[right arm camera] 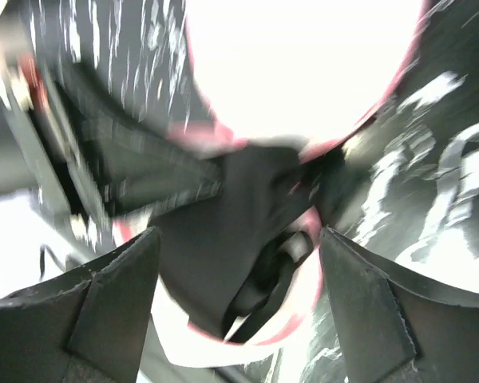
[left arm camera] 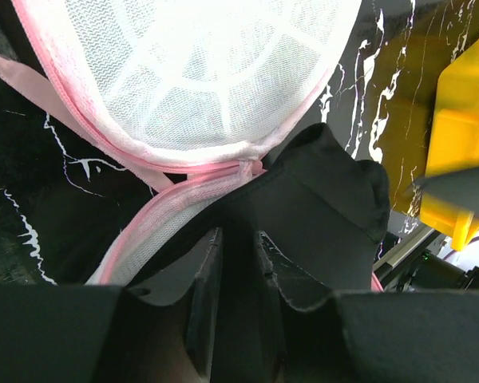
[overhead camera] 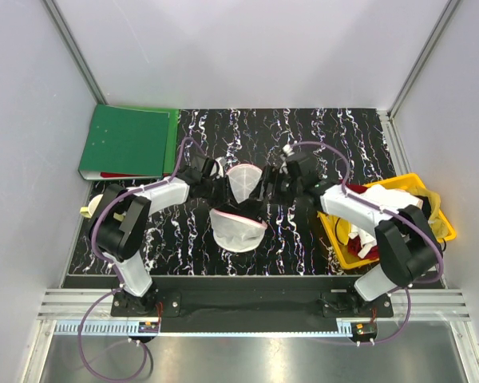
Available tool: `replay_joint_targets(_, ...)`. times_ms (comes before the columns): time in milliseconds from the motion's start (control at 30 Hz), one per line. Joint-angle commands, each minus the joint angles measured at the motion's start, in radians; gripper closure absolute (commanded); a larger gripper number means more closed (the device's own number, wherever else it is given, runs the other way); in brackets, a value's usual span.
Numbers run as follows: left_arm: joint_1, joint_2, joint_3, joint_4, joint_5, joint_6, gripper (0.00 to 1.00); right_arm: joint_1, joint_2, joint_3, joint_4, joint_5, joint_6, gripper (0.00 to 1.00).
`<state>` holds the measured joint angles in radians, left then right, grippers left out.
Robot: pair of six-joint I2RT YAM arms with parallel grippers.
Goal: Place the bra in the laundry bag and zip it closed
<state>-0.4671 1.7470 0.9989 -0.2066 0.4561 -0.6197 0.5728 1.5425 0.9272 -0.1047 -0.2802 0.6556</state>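
The laundry bag lies open mid-table, its round spoked lid (overhead camera: 243, 182) standing up behind its lower mesh half (overhead camera: 237, 231). The black bra (overhead camera: 246, 207) sits between them at the pink rim. In the left wrist view the lid (left arm camera: 199, 72) fills the top and the bra (left arm camera: 327, 207) bulges over the pink zip rim (left arm camera: 168, 207). My left gripper (left arm camera: 238, 239), also in the top view (overhead camera: 220, 188), is nearly closed with black bra fabric in its narrow gap. My right gripper (right arm camera: 239, 271), also in the top view (overhead camera: 268, 185), is wide open over the bra (right arm camera: 215, 231); that view is blurred.
A yellow plastic basket (overhead camera: 421, 185) holding white and red clothes (overhead camera: 379, 201) stands at the right, its corner also in the left wrist view (left arm camera: 463, 159). A green binder (overhead camera: 128, 142) lies at the back left. Grey walls close in both sides and the back.
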Motion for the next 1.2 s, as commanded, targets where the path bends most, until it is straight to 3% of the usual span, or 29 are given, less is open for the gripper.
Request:
replay_joint_targets(0, -0.007, -0.021, -0.016, 0.044, -0.007, 0.017, 0.74, -0.099, 0.036, 0.099, -0.038, 0.062, -0.040, 0.14)
replay_joint_targets(133, -0.011, -0.024, -0.022, 0.052, -0.011, 0.012, 0.74, -0.117, 0.152, 0.185, -0.053, 0.070, -0.034, 0.19)
replay_joint_targets(367, -0.015, -0.049, -0.022, 0.047, -0.026, 0.020, 0.75, -0.116, 0.336, 0.248, -0.009, 0.093, -0.082, 0.42)
replay_joint_targets(600, -0.018, -0.046, -0.014, 0.044, -0.022, 0.029, 0.76, -0.110, 0.409, 0.257, 0.034, 0.105, -0.085, 0.43)
replay_joint_targets(667, -0.021, -0.050, -0.013, 0.044, -0.022, 0.037, 0.78, -0.103, 0.429, 0.260, 0.063, 0.130, -0.074, 0.48)
replay_joint_targets(700, -0.024, -0.053, -0.011, 0.044, -0.020, 0.043, 0.78, -0.105, 0.430, 0.256, 0.072, 0.144, -0.073, 0.59)
replay_joint_targets(767, -0.027, -0.067, -0.014, 0.046, -0.023, 0.052, 0.78, -0.103, 0.412, 0.245, 0.085, 0.219, -0.065, 0.74)
replay_joint_targets(800, -0.030, -0.070, -0.016, 0.047, -0.028, 0.057, 0.78, -0.105, 0.395, 0.225, 0.089, 0.248, -0.071, 0.96)
replay_joint_targets(833, -0.030, -0.075, -0.022, 0.049, -0.030, 0.060, 0.78, -0.103, 0.349, 0.210, 0.132, 0.309, -0.071, 1.00)
replay_joint_targets(1000, -0.033, -0.093, -0.036, 0.050, -0.037, 0.064, 0.81, -0.071, 0.145, 0.177, 0.100, 0.476, -0.169, 1.00)
replay_joint_targets(1167, -0.045, -0.096, -0.034, 0.050, -0.056, 0.071, 0.82, 0.018, -0.028, 0.242, -0.217, 0.576, -0.191, 1.00)
